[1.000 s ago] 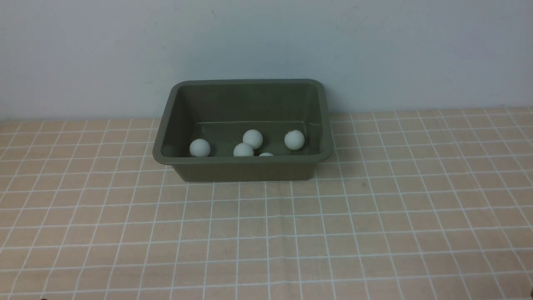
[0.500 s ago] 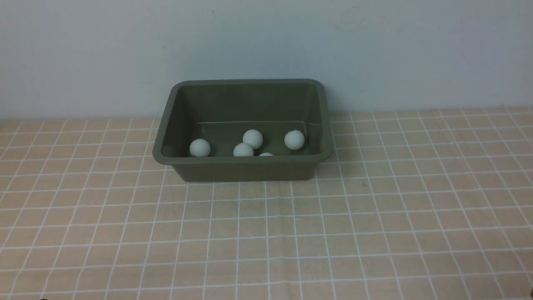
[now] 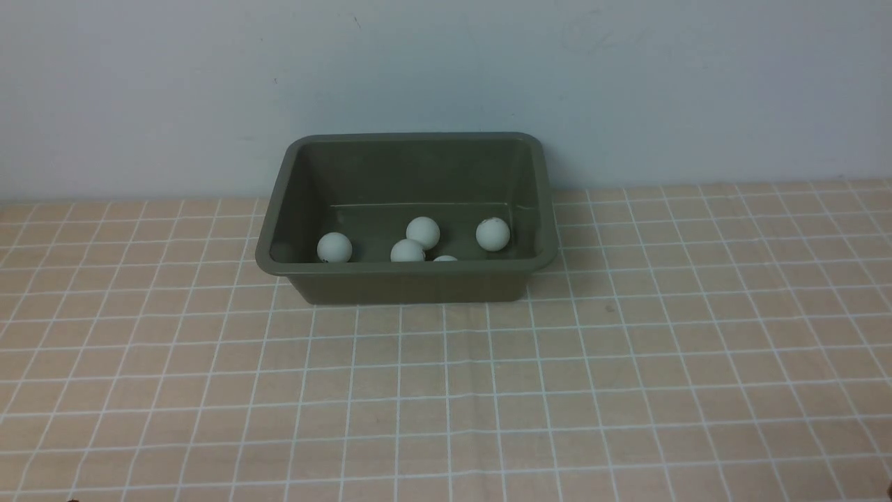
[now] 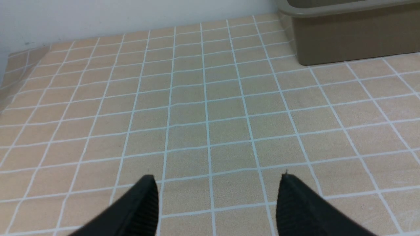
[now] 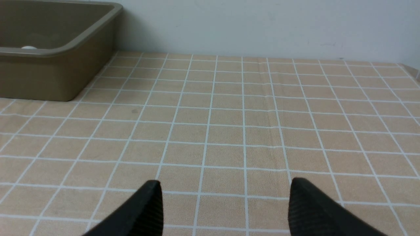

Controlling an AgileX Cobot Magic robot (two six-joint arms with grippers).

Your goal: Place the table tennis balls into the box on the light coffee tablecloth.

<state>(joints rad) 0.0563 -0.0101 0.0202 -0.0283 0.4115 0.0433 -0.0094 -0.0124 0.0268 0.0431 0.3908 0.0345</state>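
**All balls boxed, tools idle**

Near edge: left tool [image 4: 216, 196] and right tool [image 5: 224, 200] both hang low over bare light coffee tablecloth [image 3: 446, 390], jaws apart, nothing held. Toward the far edge, mid-table: box [image 3: 411, 282] sits on the cloth against the wall. Five table tennis balls [image 3: 423, 232] rest on its floor; one barely shows over the near rim. Looks done to me. Best finish: keep both tools clear of the box, don't nudge it.
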